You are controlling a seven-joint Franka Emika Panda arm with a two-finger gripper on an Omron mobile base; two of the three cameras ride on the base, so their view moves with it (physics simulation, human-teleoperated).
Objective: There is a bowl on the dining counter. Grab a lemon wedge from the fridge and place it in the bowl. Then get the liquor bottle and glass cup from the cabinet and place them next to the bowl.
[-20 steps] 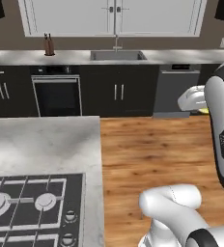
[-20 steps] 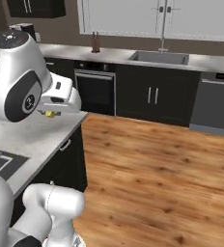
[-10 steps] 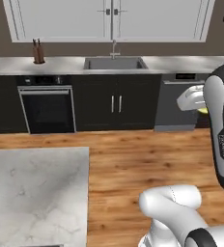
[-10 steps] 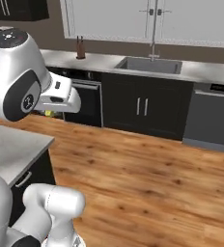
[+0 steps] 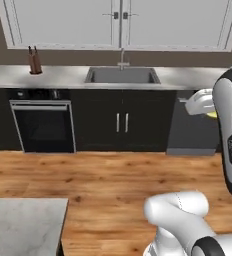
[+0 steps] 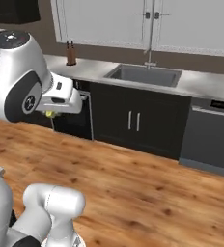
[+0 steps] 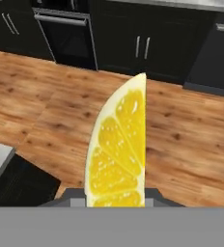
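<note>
Claw (image 7: 115,192) first: we have it closed narrow on the wedge (image 7: 118,149), which stands upright between the fingers with its cut face toward the hand camera and its tip pointing away from the claw. From the right base camera we see a small yellow edge of it (image 6: 50,114) peeking under the hand, held high off the wooden floor (image 7: 181,140).

Left of the claw and below it, a corner of a marble worktop (image 5: 23,225) juts in. If the base swings that way with the arm low, we judge the wedge could clip that edge and twist out of the grip.

Straight ahead of the claw stand the oven (image 5: 43,125), the dark cupboards (image 5: 122,122) and the sink (image 5: 122,75). Nothing there receives the wedge, so a release here would drop it on the floor, well below the claw.

To the right of the claw is the dishwasher front (image 6: 208,135). The grip takes only the wedge's lower end, so we think a sharp turn or stop of the base could let it pivot or slide free before it is carried to the bowl.
</note>
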